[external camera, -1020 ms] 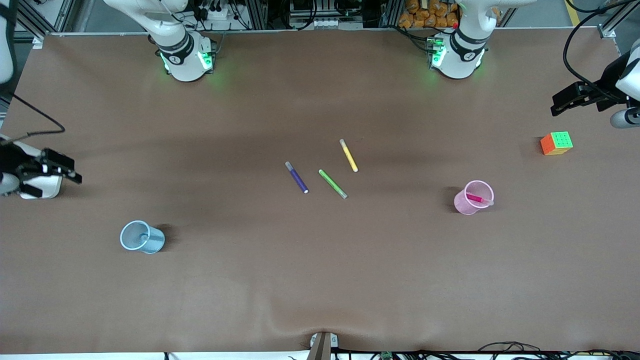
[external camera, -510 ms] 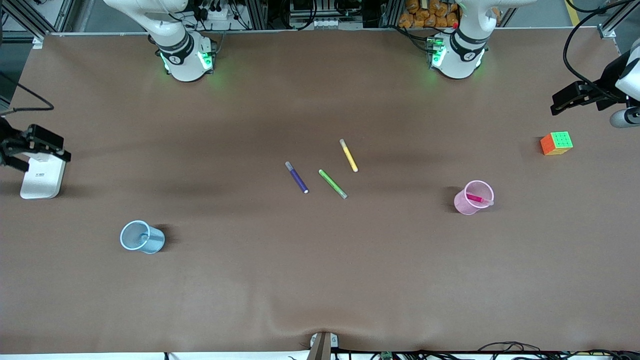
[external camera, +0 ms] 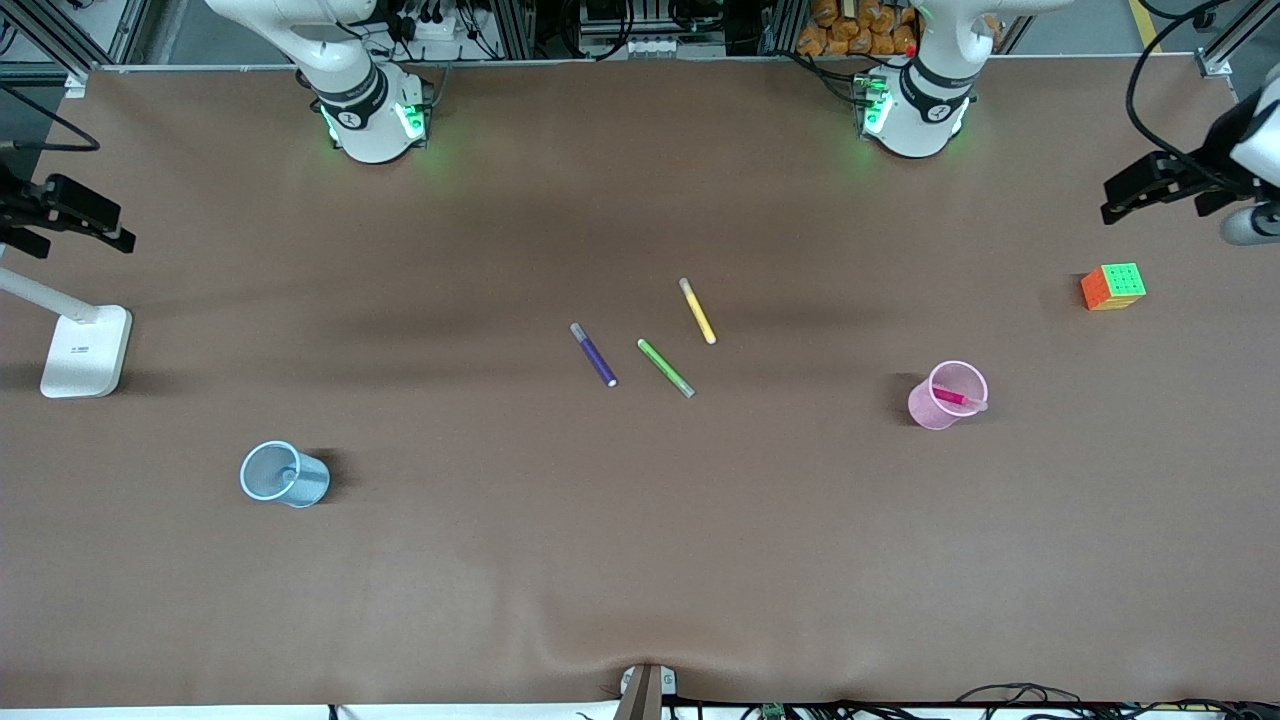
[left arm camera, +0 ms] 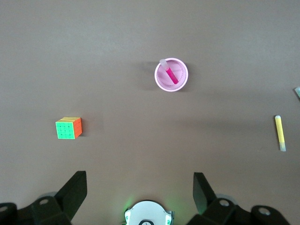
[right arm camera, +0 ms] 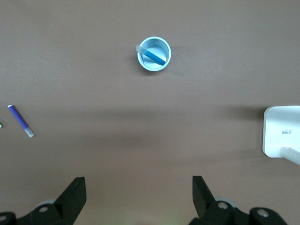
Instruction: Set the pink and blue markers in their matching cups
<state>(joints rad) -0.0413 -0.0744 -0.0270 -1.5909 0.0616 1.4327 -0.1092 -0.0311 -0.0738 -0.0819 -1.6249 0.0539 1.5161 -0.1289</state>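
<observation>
Looks finished: the pink marker (external camera: pixel 955 398) leans in the pink cup (external camera: pixel 945 396), the blue marker (right arm camera: pixel 153 55) in the blue cup (external camera: pixel 283 474). Left gripper (left arm camera: pixel 139 191) and right gripper (right arm camera: pixel 139 192) hang released, empty, high at their table ends; nothing more needed

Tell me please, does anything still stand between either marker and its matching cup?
Nothing visible: the pink marker already sits in the pink cup, and the blue marker in the blue cup.
</observation>
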